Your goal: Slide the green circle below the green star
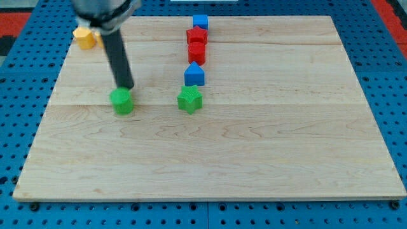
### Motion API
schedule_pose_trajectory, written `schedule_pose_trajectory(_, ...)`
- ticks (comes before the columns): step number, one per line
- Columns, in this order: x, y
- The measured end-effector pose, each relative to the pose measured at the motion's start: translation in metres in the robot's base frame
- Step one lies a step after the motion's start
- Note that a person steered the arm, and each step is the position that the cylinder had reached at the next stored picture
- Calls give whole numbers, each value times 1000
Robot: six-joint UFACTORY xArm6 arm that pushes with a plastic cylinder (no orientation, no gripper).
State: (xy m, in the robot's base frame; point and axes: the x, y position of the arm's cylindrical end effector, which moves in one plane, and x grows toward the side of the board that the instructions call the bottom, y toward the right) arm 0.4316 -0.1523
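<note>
The green circle (pixel 121 101) lies on the wooden board (pixel 254 146) at the view's left of centre. The green star (pixel 189 100) lies to its right, at about the same height in the view. My tip (pixel 126 86) stands just above the green circle, touching or almost touching its top edge. The dark rod rises from there toward the view's top left.
A blue block with a pointed top (pixel 194 74) sits just above the green star. Above it stand two red blocks (pixel 196 53) (pixel 196 35) and a blue cube (pixel 200 22) in a column. A yellow block (pixel 84 37) lies at the top left, partly behind the arm.
</note>
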Motion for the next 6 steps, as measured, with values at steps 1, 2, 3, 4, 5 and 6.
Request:
schedule_pose_trajectory(1, 12, 8)
schedule_pose_trajectory(2, 15, -83)
schedule_pose_trajectory(3, 42, -45)
schedule_pose_trajectory(4, 41, 58)
schedule_pose_trajectory(5, 42, 18)
schedule_pose_trajectory(6, 86, 34)
